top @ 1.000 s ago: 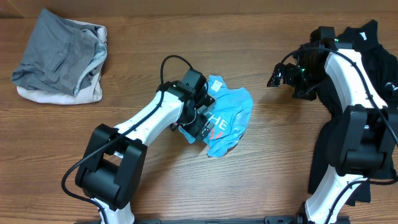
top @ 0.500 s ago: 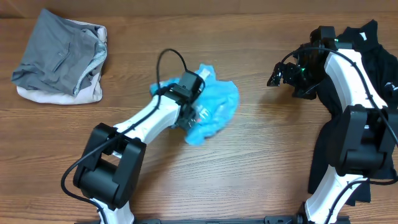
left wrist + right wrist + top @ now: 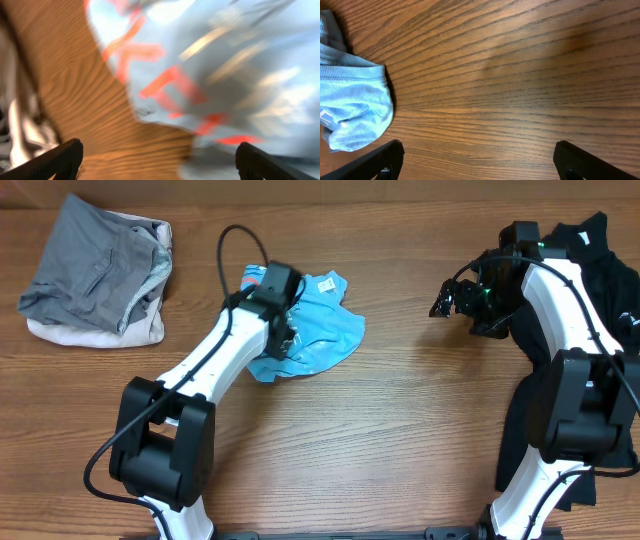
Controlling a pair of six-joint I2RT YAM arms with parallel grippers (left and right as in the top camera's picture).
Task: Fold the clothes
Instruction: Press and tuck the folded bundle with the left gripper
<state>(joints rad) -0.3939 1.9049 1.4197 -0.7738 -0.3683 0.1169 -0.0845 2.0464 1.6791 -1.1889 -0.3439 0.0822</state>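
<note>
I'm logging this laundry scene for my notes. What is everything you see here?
T-shirt: one, light blue with red lettering, crumpled mid-table
pile of clothes: one, grey over cream, far left corner
black shirt: one heap, black, right edge
table: one, brown wood
left arm: white and black, reaching to the T-shirt
right arm: white and black, by the black shirt
left pincer: black, open, over the T-shirt
right pincer: black, open, over bare wood
</note>
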